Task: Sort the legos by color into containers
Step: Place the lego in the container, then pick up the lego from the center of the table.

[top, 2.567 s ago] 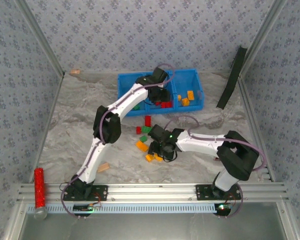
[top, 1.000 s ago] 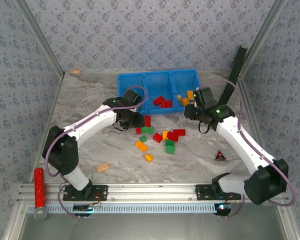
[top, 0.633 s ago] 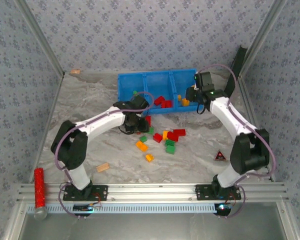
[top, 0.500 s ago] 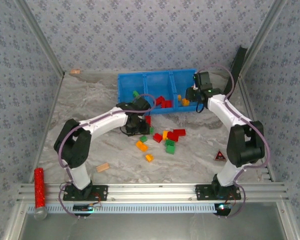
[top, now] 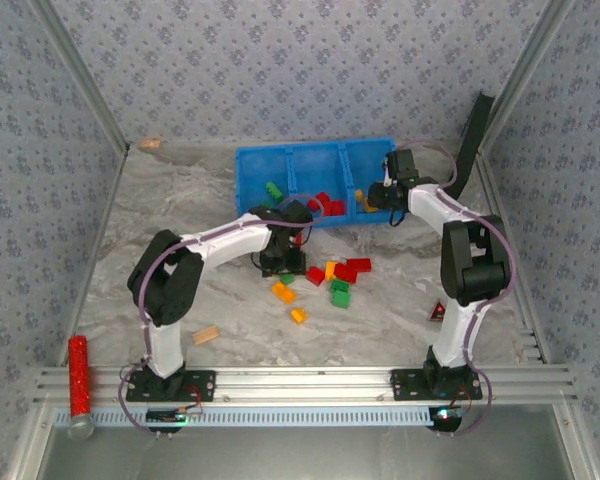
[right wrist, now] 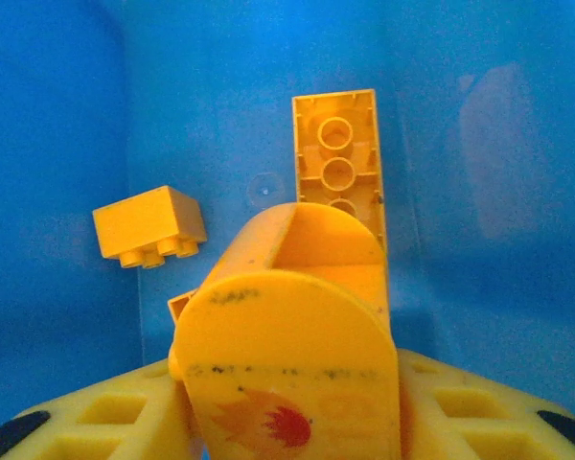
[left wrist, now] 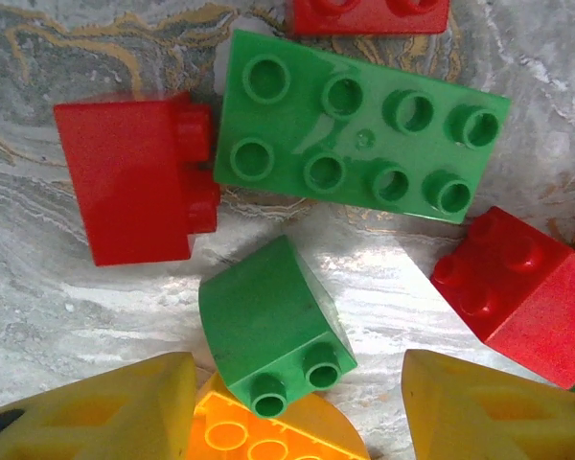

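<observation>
While the right fingers (right wrist: pixel 460 407) sit clamped on an arched orange brick (right wrist: pixel 292 355) low inside the tray's (top: pixel 280 153) right compartment, the left arm is down over the loose pile (top: pixel 330 280) on the bench (top: pixel 160 230); that makes the left arm the nearer one to everything unsorted. Left fingers (left wrist: pixel 96 412) stand apart, gripping nothing. A small green brick (left wrist: pixel 268 321) lies just ahead of their gap, tipped on its side, studs pointing back toward the fingers, a touch left of centre. An orange piece (left wrist: pixel 259 436) sits right in the gap and overlaps the green one's studs in this view; whether they touch cannot be told. Beyond lies a long green brick (left wrist: pixel 359 139), its long axis running across, roughly parallel to the line between the fingers; a red brick (left wrist: pixel 134 182) butts its left end, and another red (left wrist: pixel 513 292) lies close to the right-hand finger. Likely call: a short reach forward takes the small green, bound for the left compartment where greens (top: pixel 272 190) already lie; the risk is the orange piece getting pinched along with it. On the right, three orange bricks (right wrist: pixel 149 225) wait below the held one; a release looks due.
</observation>
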Robot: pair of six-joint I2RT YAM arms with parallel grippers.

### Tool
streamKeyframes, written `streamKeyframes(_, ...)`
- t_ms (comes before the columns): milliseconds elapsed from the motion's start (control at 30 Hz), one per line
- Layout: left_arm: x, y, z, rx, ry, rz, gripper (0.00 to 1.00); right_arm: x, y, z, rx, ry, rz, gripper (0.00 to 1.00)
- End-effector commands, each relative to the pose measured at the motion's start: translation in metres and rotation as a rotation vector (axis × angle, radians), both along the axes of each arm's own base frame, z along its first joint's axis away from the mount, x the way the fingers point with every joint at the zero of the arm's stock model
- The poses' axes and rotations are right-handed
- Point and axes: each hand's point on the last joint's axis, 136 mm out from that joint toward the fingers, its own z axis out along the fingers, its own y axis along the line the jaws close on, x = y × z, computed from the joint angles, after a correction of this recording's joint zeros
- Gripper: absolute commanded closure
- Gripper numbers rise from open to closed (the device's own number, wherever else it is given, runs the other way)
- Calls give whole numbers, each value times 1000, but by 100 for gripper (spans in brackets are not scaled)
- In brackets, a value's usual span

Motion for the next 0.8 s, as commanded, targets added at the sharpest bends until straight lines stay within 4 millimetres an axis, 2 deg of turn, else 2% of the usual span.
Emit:
streamKeyframes(0,-1,2,1,41,18,-1,42,12,3,16,16,-39,21,48)
streamKeyframes(267,-7,7,-4,77,44,-5,41,1,7,31,51,-51,33,38)
streamKeyframes(467,-13,11,-14,96,62,-12,42,-5,8,42,58,-61,40,34)
streamKeyframes(600,-16,10,-21,100,76,-14,42,-13,8,58,69,-78,42,32)
streamKeyframes(767,-19,11,-30,100,90,-15,46,-34,13,83,90,-87,61,29)
